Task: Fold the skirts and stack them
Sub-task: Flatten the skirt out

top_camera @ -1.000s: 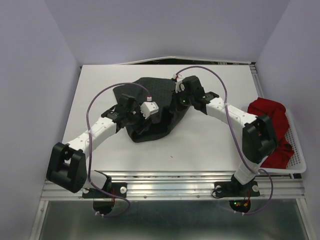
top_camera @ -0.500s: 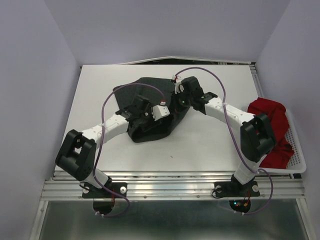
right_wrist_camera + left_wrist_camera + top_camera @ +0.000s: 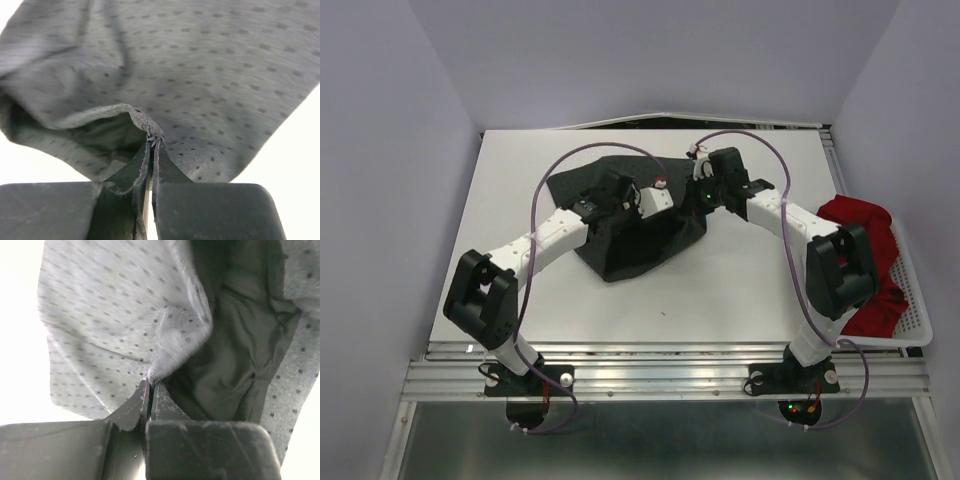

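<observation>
Jaws of the left gripper [image 3: 150, 385] are pressed together on a raised fold of the dark charcoal grey skirt with fine small dots [image 3: 100, 315], with the plain darker lining opening just right of the pinch. The right gripper [image 3: 151, 140] is likewise clamped on an edge of the same skirt, dotted cloth spreading far from its tips and a shadowed pocket on the left.

In the top view the dark skirt lies bunched in the middle of the white table [image 3: 740, 280], lifted slightly where the two grippers hold it by the raised edge of its opening, left one near the middle, right one toward the right side. Both wrists and their white camera housings sit over the cloth and hide the pinch points from above. Purple cables [image 3: 570, 165] arch over the skirt's far side.

The bright red pleated skirt [image 3: 865, 235] lies crumpled in the white plastic mesh basket [image 3: 918, 318] at the right edge of the table, well apart from the dark one. The right arm's black elbow stands in front of it and covers its left part.
</observation>
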{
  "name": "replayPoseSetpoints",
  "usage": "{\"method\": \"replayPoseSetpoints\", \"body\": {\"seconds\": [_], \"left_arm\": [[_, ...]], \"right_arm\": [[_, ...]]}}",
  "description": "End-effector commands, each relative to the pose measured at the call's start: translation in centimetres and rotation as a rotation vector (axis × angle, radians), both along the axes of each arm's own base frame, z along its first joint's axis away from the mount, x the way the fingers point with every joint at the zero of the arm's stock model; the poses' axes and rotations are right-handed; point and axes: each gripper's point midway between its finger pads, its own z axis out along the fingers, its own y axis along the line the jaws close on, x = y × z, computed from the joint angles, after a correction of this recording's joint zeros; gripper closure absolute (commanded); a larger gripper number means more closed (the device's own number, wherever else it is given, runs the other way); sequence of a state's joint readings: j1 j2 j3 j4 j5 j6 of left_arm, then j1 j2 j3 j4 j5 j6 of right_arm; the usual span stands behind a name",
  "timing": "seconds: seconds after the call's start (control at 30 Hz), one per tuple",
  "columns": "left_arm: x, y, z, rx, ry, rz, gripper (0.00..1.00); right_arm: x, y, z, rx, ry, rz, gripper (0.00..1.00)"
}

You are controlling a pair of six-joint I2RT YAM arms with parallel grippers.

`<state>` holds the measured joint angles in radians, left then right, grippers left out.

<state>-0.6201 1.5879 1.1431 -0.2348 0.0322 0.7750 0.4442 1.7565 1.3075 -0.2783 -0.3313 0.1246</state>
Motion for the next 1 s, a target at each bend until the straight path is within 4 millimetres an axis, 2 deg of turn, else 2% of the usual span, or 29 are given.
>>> {"method": "replayPoseSetpoints", "body": {"seconds": [0.0, 0.03, 0.07, 0.13, 0.17, 0.2, 0.27, 0.3, 0.33, 0.37, 0.4, 0.43, 0.5, 0.53, 0.57, 0.6, 0.63, 0.73, 0.77, 0.87, 0.97], "left_arm": [[1.4, -2.4, 10.3, -0.226, -0.112, 0.046, 1.0], [1.6, -3.0, 10.9, -0.271, -0.094, 0.07, 1.0], [2.3, -3.7, 13.4, -0.326, -0.123, 0.086, 1.0], [3.6, -4.7, 16.1, -0.432, -0.146, 0.146, 1.0], [4.1, -5.0, 16.7, -0.458, -0.149, 0.172, 1.0], [4.6, -5.2, 17.1, -0.478, -0.141, 0.199, 1.0], [6.6, -5.4, 17.7, -0.51, -0.136, 0.306, 1.0], [6.9, -5.3, 17.3, -0.501, -0.114, 0.338, 1.0], [7.5, -5.2, 17.1, -0.504, -0.108, 0.373, 1.0], [8.3, -5.5, 15.8, -0.497, -0.082, 0.399, 1.0], [8.6, -5.6, 16.6, -0.53, -0.072, 0.433, 1.0], [9.0, -5.7, 16.3, -0.534, -0.06, 0.454, 1.0], [9.7, -6.4, 16.1, -0.554, -0.028, 0.469, 1.0], [9.8, -6.6, 16.0, -0.565, -0.017, 0.47, 1.0], [10.1, -6.8, 15.9, -0.57, -0.013, 0.473, 1.0], [10.3, -6.8, 16.4, -0.583, -0.016, 0.475, 1.0], [10.4, -6.9, 16.4, -0.583, -0.012, 0.476, 1.0], [10.9, -6.9, 16.9, -0.584, -0.01, 0.485, 1.0], [11.1, -6.9, 17.2, -0.588, -0.009, 0.487, 1.0], [11.5, -6.6, 17.5, -0.587, -0.012, 0.493, 1.0], [11.7, -6.3, 17.5, -0.585, -0.009, 0.5, 1.0]], "right_arm": [[3.2, -2.1, 1.2, -0.015, -0.09, -0.023, 0.99], [3.7, -1.9, 0.4, -0.019, -0.075, -0.022, 0.99], [5.0, -2.0, 1.3, -0.008, -0.095, -0.043, 0.99], [6.5, -2.3, 1.0, -0.007, -0.077, -0.093, 0.75], [7.3, -2.6, 2.2, 0.003, -0.094, -0.117, 0.36], [7.5, -3.1, 2.4, 0.005, -0.09, -0.133, 0.25], [6.9, -3.8, 2.7, 0.001, -0.069, -0.18, 0.17], [6.1, -4.9, 2.7, -0.025, -0.062, -0.228, 0.14], [5.4, -5.5, 2.6, -0.031, -0.046, -0.259, 0.14], [4.7, -5.8, 2.4, -0.019, -0.016, -0.296, 0.14], [3.6, -6.1, 3.2, -0.003, -0.018, -0.309, 0.14], [1.7, -6.5, 1.3, -0.012, 0.037, -0.306, 0.14], [-0.6, -5.7, 0.9, 0.053, 0.104, -0.278, 0.14], [-1.1, -5.2, 2.0, 0.104, 0.081, -0.265, 0.14], [-2.4, -5.1, 0.8, 0.13, 0.126, -0.266, 0.14], [-2.8, -4.3, 1.9, 0.187, 0.108, -0.231, 0.15], [-3.1, -4.1, 1.8, 0.208, 0.117, -0.225, 0.16], [-4.5, -3.0, 0.1, 0.217, 0.171, -0.199, 0.23], [-5.3, -2.6, -1.0, 0.194, 0.188, -0.179, 0.24], [-6.2, -2.1, -2.2, 0.171, 0.185, -0.16, 0.25], [-7.8, -1.1, -4.2, 0.142, 0.2, -0.124, 0.26]]}}
